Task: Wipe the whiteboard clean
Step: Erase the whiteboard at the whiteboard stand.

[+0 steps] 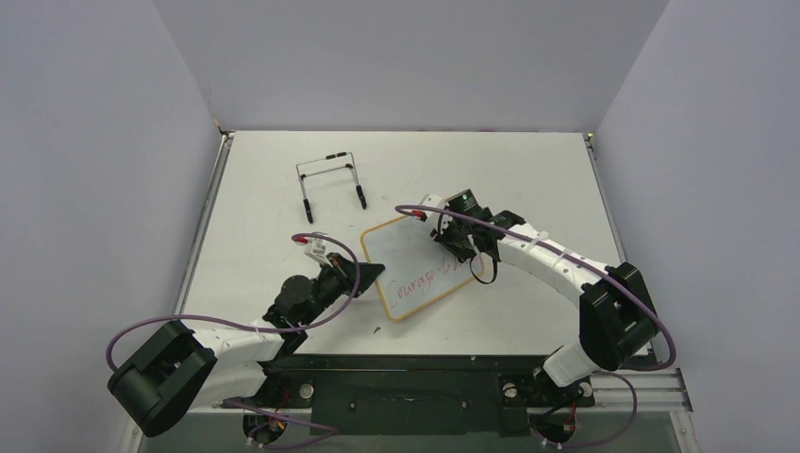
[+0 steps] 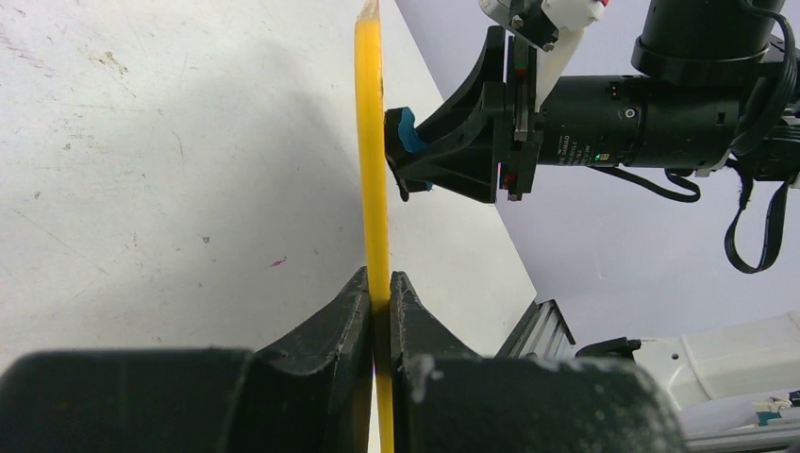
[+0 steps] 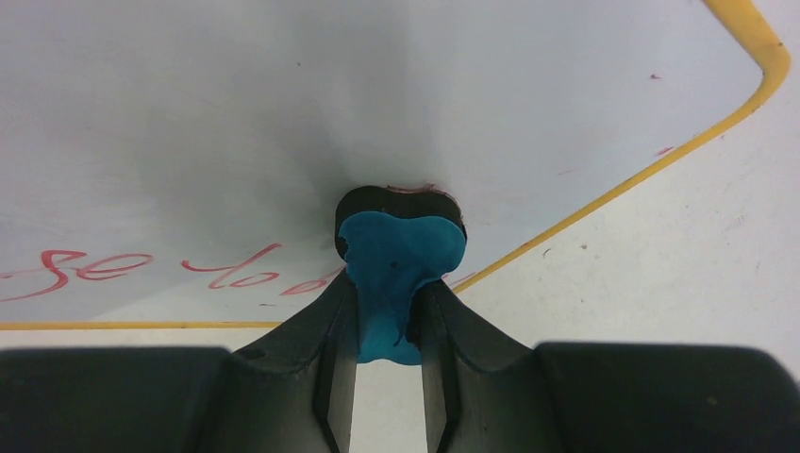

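Note:
The whiteboard, white with a tan frame, is held up over mid-table with red handwriting along its near side. My left gripper is shut on the board's left edge; in the left wrist view its jaws pinch the yellow frame seen edge-on. My right gripper is shut on the blue eraser and presses its dark pad on the board near the right end of the red writing. The eraser also shows in the left wrist view.
The silver wire easel stand lies on the table behind the board, to the left. The table's metal rail runs along the near edge. Grey walls enclose the table on three sides.

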Controlling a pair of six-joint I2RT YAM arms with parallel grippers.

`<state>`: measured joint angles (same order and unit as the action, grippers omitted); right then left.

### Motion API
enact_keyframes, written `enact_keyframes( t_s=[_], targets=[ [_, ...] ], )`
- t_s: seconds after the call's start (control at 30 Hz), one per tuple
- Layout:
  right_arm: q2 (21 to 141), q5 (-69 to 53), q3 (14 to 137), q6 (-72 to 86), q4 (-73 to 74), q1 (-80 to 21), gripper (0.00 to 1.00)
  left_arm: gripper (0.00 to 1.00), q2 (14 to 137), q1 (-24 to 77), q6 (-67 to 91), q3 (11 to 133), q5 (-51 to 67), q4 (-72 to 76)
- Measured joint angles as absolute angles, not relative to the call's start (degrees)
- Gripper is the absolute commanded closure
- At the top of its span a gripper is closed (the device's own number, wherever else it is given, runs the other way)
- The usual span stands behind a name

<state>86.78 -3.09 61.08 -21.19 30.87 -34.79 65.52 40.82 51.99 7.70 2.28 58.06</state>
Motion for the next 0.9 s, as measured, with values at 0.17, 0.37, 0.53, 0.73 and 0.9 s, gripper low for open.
enact_keyframes(
  t_s=[0.17,0.37,0.53,0.73,0.9],
  targets=[
    [86.91,-3.9,61.01,-22.46,31.46,-36.45,1.0,1.0,65.49,40.82,51.88,7.7,2.33,58.08],
    [86.89,-6.66,61.01,-25.36,33.91,-41.39,1.0,1.0,65.49,40.75,52.05,7.22,1.58,58.06],
    [86.89,-7.44,60.99,-22.96,32.53,-37.5,1.0,1.0,65.49,40.75,51.81,7.07,1.63,58.26],
    [86.91,-5.37,60.9,-19.94,29.28,-31.27,1.0,1.0,67.24,40.82,51.2,7.09,3.38,60.45],
    [86.91,-5.41,60.9,-18.59,28.77,-30.44,1.0,1.0,67.59,40.82,51.2,7.09,3.53,60.97]
  ],
)
